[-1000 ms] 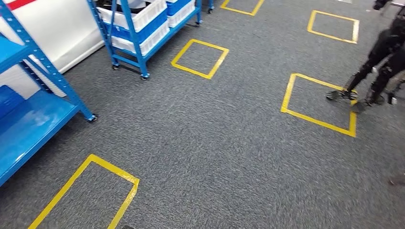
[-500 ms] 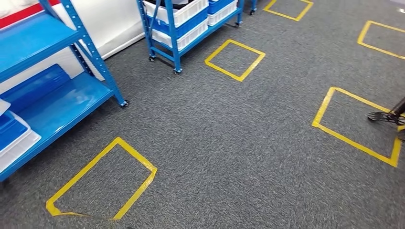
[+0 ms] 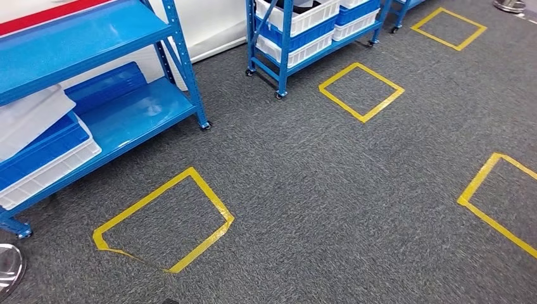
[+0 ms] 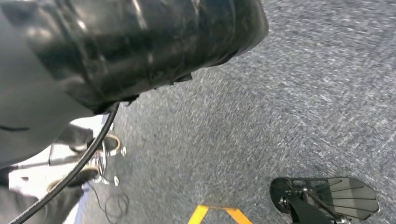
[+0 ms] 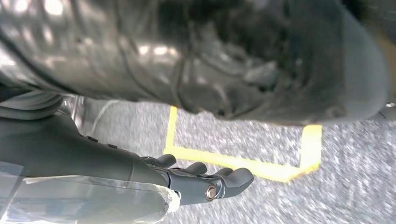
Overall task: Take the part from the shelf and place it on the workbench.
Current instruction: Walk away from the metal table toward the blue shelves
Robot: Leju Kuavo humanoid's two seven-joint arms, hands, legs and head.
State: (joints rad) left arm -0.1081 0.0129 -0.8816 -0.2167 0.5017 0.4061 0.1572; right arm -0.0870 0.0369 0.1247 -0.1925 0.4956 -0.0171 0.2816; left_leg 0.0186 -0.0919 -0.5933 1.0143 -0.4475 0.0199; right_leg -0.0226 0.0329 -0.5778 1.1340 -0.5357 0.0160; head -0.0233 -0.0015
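Observation:
A blue shelf (image 3: 120, 38) stands at the left in the head view. Stacked white and blue bins (image 3: 44, 149) lie on its lower level; I cannot make out any part in them. My right hand (image 5: 205, 182) hangs over the carpet with its dark fingers (image 5: 236, 177) apart and slightly bent, holding nothing. A grey piece of my left hand (image 4: 28, 126) comes in at the edge of the left wrist view, its fingers hidden.
A second blue wheeled shelf (image 3: 282, 60) with white and blue bins (image 3: 297, 19) stands at the back. Yellow tape squares mark the grey carpet: one close in front (image 3: 164, 221), one further off (image 3: 361, 92), one to the right (image 3: 497, 202). A round metal base (image 3: 7, 269) sits bottom left.
The camera has turned, so the whole scene has slid to the right. The near shelf with its bins now shows more fully, and the person's legs at the right have gone out of frame.

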